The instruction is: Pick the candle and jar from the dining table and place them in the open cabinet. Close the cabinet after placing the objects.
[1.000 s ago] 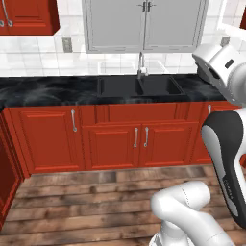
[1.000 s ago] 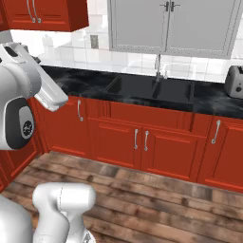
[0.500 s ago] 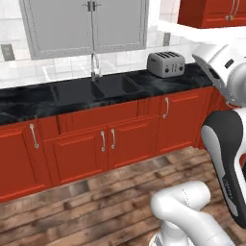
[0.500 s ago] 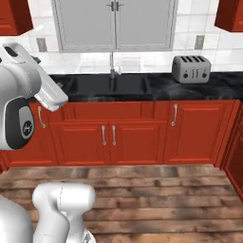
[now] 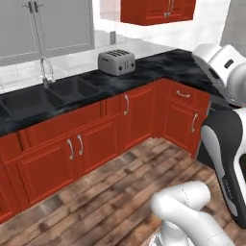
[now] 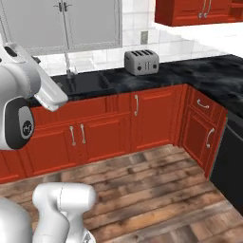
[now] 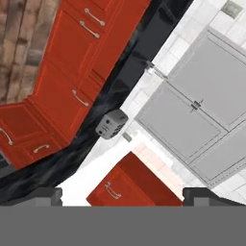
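Gripper [image 7: 122, 196] seen wide open, nothing held; tips cut off at frame bottom. Silver toaster [image 5: 116, 61] sits on black counter [image 5: 158, 67] beside sink [image 5: 33, 96]. Red wall cabinet [image 6: 199, 12] cropped at top, doors shut. Candle/jar location can't be told.

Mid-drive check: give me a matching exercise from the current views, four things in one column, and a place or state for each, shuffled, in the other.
Things:
1. toaster
2. faucet
3. gripper
4. wall cabinet

Places or states:
A. open, holding nothing
B. on the black counter, right of the sink
C. mounted high, doors shut
D. behind the sink basin

Pairs: 1-B, 2-D, 3-A, 4-C
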You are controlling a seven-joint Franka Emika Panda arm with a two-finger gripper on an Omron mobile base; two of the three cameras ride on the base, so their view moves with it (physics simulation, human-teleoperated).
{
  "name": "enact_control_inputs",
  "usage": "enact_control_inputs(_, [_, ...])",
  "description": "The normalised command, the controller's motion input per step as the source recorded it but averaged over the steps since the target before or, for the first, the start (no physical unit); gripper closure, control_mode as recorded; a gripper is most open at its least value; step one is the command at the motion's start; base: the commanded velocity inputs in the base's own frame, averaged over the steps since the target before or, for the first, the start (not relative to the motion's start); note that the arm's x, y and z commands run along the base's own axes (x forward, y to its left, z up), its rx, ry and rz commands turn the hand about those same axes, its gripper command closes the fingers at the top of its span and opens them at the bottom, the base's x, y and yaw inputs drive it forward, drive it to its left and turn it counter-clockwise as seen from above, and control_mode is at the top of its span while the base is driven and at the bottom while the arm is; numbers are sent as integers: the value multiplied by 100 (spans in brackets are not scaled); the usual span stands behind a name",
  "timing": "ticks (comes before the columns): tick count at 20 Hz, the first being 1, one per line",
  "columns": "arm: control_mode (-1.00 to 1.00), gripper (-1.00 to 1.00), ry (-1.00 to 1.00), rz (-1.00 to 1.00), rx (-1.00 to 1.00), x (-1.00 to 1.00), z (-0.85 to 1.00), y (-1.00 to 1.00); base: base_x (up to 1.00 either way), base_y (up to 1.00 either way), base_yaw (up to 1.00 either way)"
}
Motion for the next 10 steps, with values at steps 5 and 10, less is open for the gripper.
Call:
enact_control_inputs(5, [100, -100, 0, 0, 0, 0, 0, 0, -9, 47, -54])
enact_control_inputs(10, [100, -100, 0, 0, 0, 0, 0, 0, 10, 32, -59])
